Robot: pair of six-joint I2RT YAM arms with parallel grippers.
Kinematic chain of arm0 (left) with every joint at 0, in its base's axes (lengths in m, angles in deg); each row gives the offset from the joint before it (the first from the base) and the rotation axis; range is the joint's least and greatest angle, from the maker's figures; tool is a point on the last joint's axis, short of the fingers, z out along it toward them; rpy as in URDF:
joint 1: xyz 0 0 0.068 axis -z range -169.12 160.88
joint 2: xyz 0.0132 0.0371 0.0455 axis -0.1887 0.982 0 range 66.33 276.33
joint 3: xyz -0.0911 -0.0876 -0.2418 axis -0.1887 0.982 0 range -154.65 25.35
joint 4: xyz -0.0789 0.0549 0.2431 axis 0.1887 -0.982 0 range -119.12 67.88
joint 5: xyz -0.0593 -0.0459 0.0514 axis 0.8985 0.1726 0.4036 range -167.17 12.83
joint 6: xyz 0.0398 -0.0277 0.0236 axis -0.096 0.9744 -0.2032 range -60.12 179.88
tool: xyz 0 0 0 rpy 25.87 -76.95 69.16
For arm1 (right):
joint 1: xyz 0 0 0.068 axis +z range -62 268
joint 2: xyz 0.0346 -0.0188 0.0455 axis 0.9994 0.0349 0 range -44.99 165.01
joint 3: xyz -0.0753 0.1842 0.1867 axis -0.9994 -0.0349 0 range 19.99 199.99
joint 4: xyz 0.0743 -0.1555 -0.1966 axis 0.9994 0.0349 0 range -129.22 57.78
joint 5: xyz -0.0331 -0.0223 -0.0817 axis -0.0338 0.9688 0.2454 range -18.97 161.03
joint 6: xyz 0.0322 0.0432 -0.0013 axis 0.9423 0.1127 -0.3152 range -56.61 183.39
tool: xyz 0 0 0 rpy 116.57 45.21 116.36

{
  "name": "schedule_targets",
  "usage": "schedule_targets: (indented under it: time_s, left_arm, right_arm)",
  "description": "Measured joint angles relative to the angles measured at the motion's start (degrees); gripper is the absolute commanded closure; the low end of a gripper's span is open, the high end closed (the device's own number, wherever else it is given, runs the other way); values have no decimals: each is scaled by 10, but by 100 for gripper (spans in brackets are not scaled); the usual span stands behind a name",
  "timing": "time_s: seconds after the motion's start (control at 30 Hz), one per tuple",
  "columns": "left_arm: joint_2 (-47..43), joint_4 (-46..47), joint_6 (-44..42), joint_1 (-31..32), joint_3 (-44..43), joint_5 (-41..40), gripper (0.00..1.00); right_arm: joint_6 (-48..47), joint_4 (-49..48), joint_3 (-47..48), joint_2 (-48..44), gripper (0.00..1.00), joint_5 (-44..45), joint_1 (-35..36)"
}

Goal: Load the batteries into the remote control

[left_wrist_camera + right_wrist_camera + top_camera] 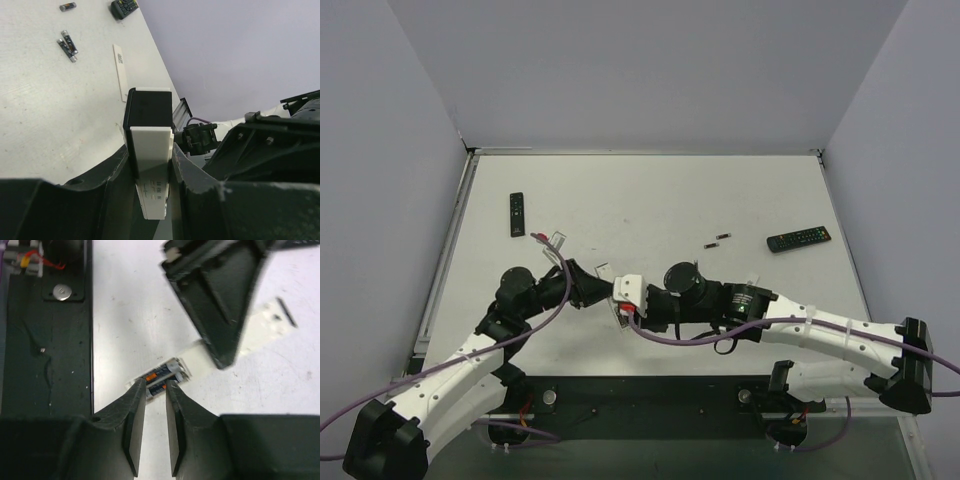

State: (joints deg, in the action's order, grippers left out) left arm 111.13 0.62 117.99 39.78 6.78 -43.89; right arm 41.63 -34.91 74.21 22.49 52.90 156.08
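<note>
Grips the white remote control (pixel 152 146) in the closed left end effector (pixel 151 161). Holds the right end effector (pixel 156 387) with jaws slightly parted, clasping nothing, tips straddling the near end of two batteries (pixel 164 371) seated side by side in the remote. Shows loose batteries (pixel 720 239) farther out on the counter (pixel 650 195), two of them close together.
</note>
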Motion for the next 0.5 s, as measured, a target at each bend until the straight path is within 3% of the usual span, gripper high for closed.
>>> schedule_targets:
  time_s: [0.1,0.2,0.33,0.5]
  left_arm:
    - [-4,11,1,0,22,-24,100]
    - [-11,10,0,0,44,-51,100]
    - [-23,8,-4,0,63,-86,100]
    - [-38,1,-8,-1,81,-129,100]
  right_arm:
    - [71,-27,-22,-36,66,33,-20]
    - [143,-40,-33,-56,45,86,-37]
    - [247,-31,-52,-78,33,192,-54]
    - [397,24,-89,-123,33,281,-113]
